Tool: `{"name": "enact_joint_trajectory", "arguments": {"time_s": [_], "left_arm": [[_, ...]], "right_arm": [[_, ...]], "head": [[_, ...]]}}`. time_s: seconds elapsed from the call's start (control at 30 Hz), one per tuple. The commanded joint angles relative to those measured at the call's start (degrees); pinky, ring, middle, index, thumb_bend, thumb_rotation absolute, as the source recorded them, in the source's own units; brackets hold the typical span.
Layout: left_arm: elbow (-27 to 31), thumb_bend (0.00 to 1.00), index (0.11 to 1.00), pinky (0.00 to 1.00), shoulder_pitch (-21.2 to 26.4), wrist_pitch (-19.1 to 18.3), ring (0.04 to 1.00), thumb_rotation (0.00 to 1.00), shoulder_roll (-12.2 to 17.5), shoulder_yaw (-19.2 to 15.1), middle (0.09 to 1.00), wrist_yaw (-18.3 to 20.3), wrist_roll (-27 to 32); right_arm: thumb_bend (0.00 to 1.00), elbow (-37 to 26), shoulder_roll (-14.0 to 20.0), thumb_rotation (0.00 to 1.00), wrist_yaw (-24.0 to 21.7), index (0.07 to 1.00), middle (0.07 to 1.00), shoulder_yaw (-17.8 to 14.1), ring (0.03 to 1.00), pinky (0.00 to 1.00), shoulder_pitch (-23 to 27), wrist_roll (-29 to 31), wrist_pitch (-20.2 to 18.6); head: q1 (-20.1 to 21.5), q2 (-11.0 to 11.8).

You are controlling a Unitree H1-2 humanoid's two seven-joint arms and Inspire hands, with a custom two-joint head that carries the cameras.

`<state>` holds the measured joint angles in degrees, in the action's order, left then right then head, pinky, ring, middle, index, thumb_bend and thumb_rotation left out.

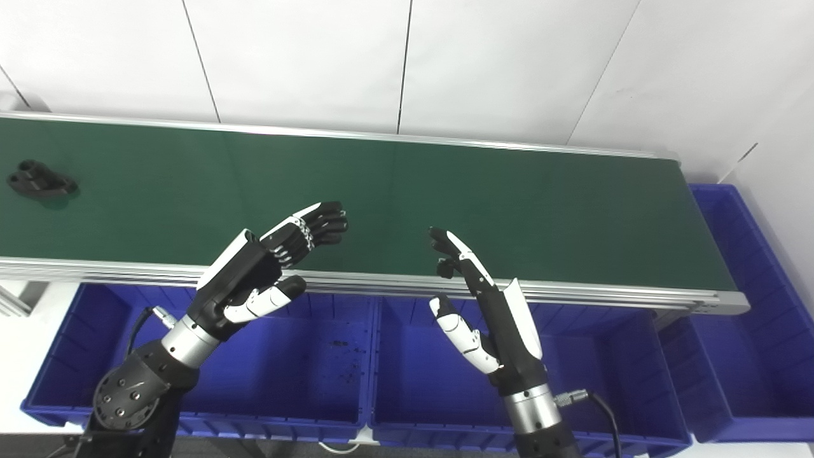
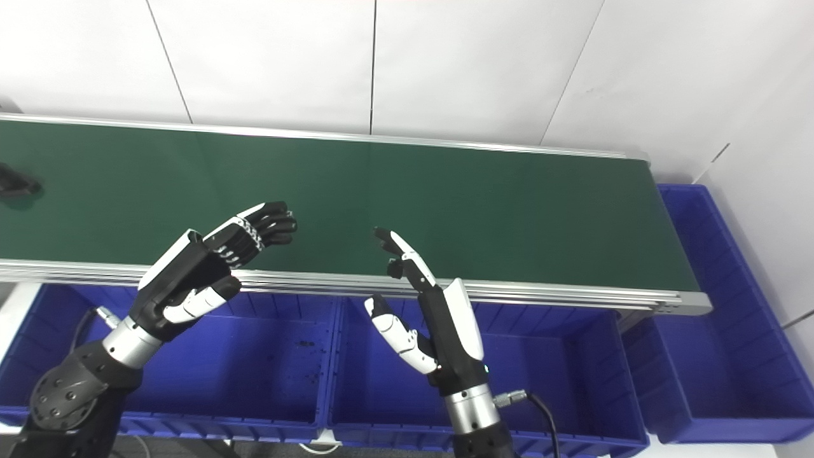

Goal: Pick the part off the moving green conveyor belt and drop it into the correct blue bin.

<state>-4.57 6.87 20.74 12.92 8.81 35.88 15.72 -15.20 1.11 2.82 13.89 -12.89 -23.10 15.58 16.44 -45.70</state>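
Note:
A small black part (image 1: 39,180) lies on the green conveyor belt (image 1: 509,203) at its far left; in the right eye view it (image 2: 14,184) is cut by the picture's left edge. My left hand (image 1: 267,264) is open and empty, raised over the belt's near rail, well to the right of the part. My right hand (image 1: 483,305) is open and empty, fingers upright over the near rail at the middle. Blue bins stand below the belt: one at the left (image 1: 299,407), one at the middle (image 1: 610,381).
A third blue bin (image 1: 757,356) stands past the belt's right end. The belt's aluminium near rail (image 1: 572,291) runs between my hands and the belt. A white panelled wall (image 1: 407,63) rises behind the belt.

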Motion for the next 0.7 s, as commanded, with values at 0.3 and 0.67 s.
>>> {"name": "enact_joint_trajectory", "arguments": {"time_s": [0.3,0.67], "left_arm": [[2.1,0.45,0.905,0.86,0.1,0.3,0.89,0.6,0.5,-0.3,0.911,-0.4,1.2],[2.1,0.45,0.907,0.87,0.3,0.1,0.898,0.62,0.7,-0.3,0.916,-0.2,1.0]], "right_arm": [[0.44,-1.4,-0.7,0.92,0.8,0.904,0.908,-0.3,0.89,0.82,0.0,-0.2,2.0],[0.43,-1.8,-0.6,0.94,0.4,0.911,0.913,-0.5,0.89,0.81,0.1,0.0,1.6]], "head": [[-0.4,-0.2],[-0.6,-0.4]]}}
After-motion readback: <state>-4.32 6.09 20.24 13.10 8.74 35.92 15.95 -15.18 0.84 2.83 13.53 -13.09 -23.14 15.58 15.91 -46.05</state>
